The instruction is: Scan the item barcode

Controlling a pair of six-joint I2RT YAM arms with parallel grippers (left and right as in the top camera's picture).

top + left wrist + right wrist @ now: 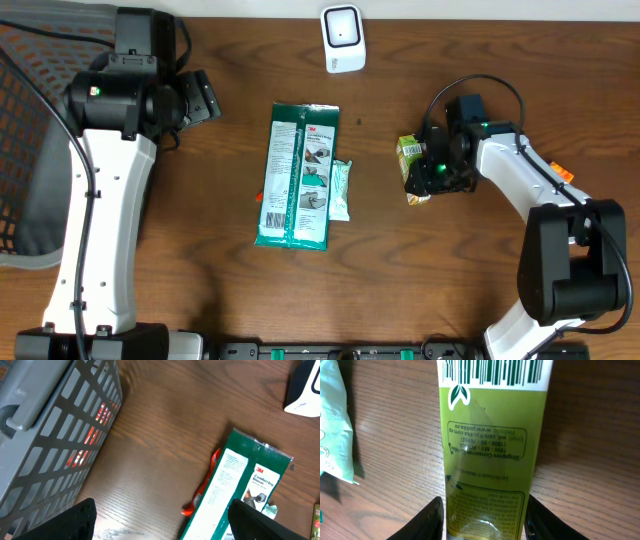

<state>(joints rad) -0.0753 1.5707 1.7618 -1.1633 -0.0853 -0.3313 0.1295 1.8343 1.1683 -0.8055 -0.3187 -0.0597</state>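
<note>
Table: dark brown wooden table top (200, 300).
Left edge: grey plastic lattice basket (30, 150).
Middle: flat green 3M glove packet (296, 175).
Beside it: pale teal plastic sachet (341, 190), touching its right edge.

L arm (100, 230): long white shell links, round blk joint housings, small green LED (97, 90) on the top joint, thin blk cable (90, 215) down the link's side. R arm (520, 175): same build, white links w/ blk joints, orange item (562, 172) on the table beside the forearm, blk cable loop (480, 85) over the wrist, green lights at the wrist end. L hand (162, 525): matte blk fingers (75, 522), broad and wedge-shaped. R hand (485, 527): blk fingers (427, 522), smooth w/ rounded tips.
</note>
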